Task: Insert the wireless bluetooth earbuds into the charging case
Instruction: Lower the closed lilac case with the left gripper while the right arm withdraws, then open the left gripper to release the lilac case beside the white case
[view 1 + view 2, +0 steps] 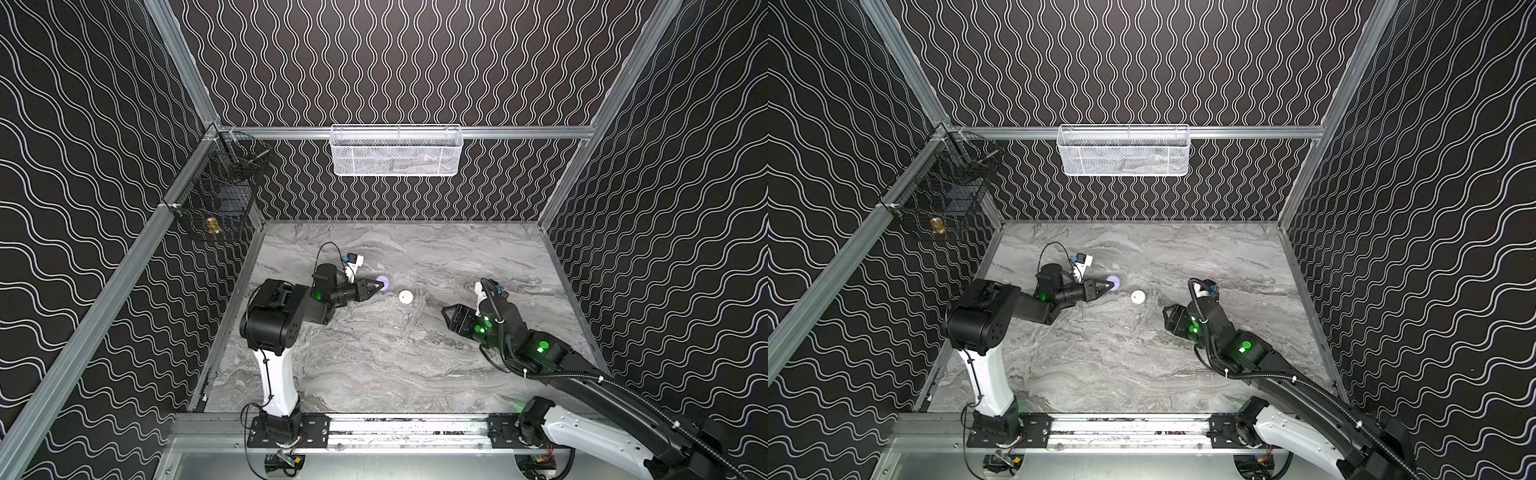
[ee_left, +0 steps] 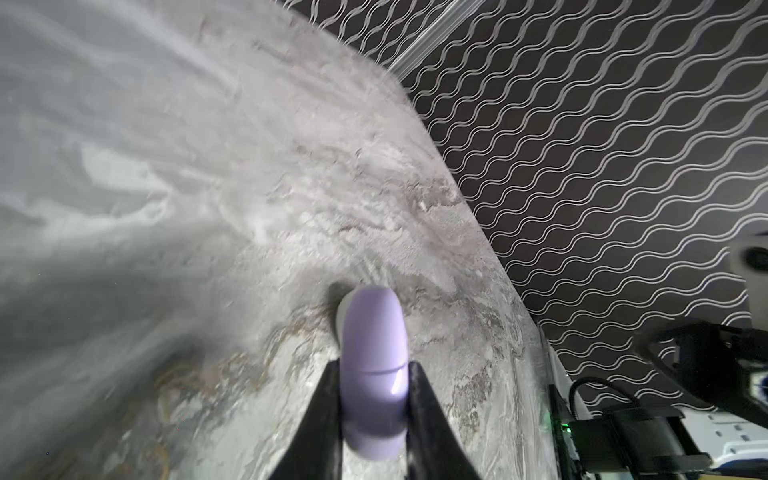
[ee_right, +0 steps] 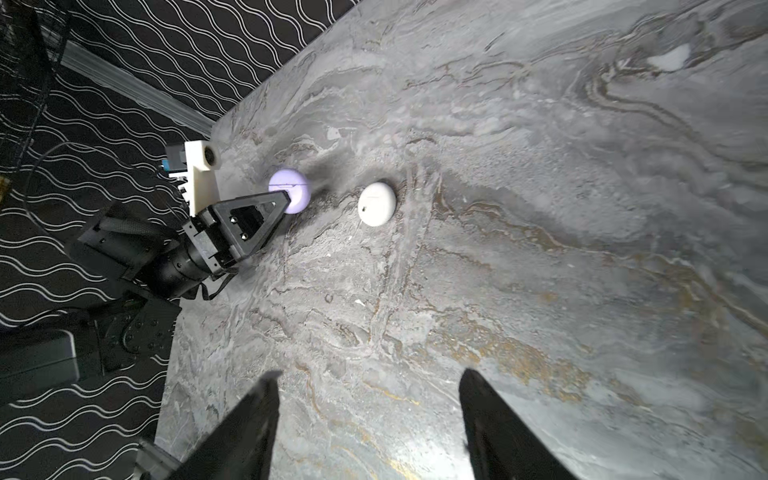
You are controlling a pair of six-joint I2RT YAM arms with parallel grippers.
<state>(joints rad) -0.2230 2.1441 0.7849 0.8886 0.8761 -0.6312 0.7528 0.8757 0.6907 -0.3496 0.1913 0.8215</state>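
In both top views the left tool (image 1: 380,285) (image 1: 1111,285) is clamped on a round, glossy lavender plastic charging case (image 1: 385,281) (image 1: 1116,281). This case is just to the left of a round white plastic charging case (image 1: 406,296) (image 1: 1138,296) that lies on the grey marbled bench (image 1: 374,357); the two are apart. The right tool (image 1: 446,320) (image 1: 1167,320) is well to the right of the white case and a little nearer the front rail. Its jaws stand apart and hold nothing.

In the left wrist view the lavender case (image 2: 374,374) is pinched edge-on between the two black fingers (image 2: 332,399), and its lid seam is closed. Whether its far edge touches the bench cannot be told.

In the right wrist view the right tool (image 3: 369,374) spreads its fingers wide over bare bench. Beyond them the white case (image 3: 377,203) lies flat with its lid shut, and the lavender case (image 3: 291,189) is beside it in the left tool (image 3: 284,199). With both cases closed, whether the earbuds are inside cannot be told.
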